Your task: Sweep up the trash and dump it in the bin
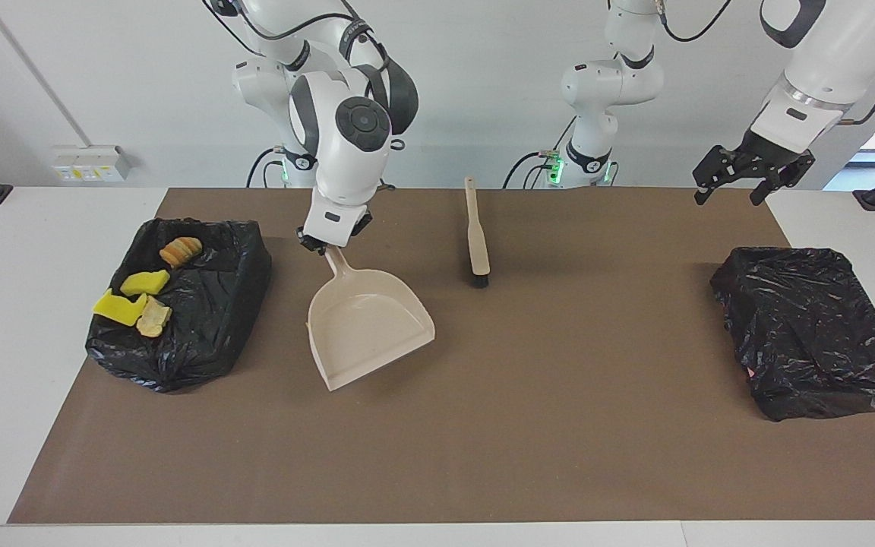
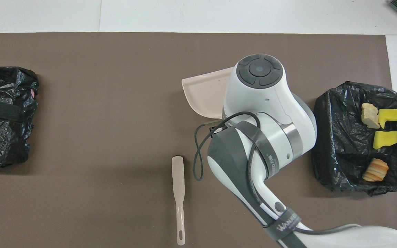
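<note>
In the facing view, the right tool (image 1: pixel 325 245) was clamped on the handle of a beige dustpan (image 1: pixel 369 325), whose pan lay tilted over the brown mat (image 1: pixel 483 456) on the worktop (image 1: pixel 20 342), its open lip turned away from the robots. No scraps could be seen in the pan. Toward the right arm's end of the worktop sat a bin lined with a black bag (image 1: pixel 187 334), and the trash (image 1: pixel 141 300) lay in it: two yellow sponge chunks and two tan, bread-like pieces. A brush (image 1: pixel 475 243) lay on the mat beside the dustpan, bristles pointing away from the robots. The left tool (image 1: pixel 741 186) hung with its fingers apart, holding nothing, above the mat's corner near a second black-bagged bin (image 1: pixel 810 334), where that arm waited.

In the overhead view, the right arm covered most of the dustpan (image 2: pixel 202 94); only part of the pan showed, and the tool itself was hidden. The trash (image 2: pixel 384 127) rested in the bin (image 2: pixel 339 137) at the right arm's end. The brush (image 2: pixel 178 193) lay nearer to the robots than the dustpan. The second bin (image 2: pixel 2 117) sat at the left arm's end.
</note>
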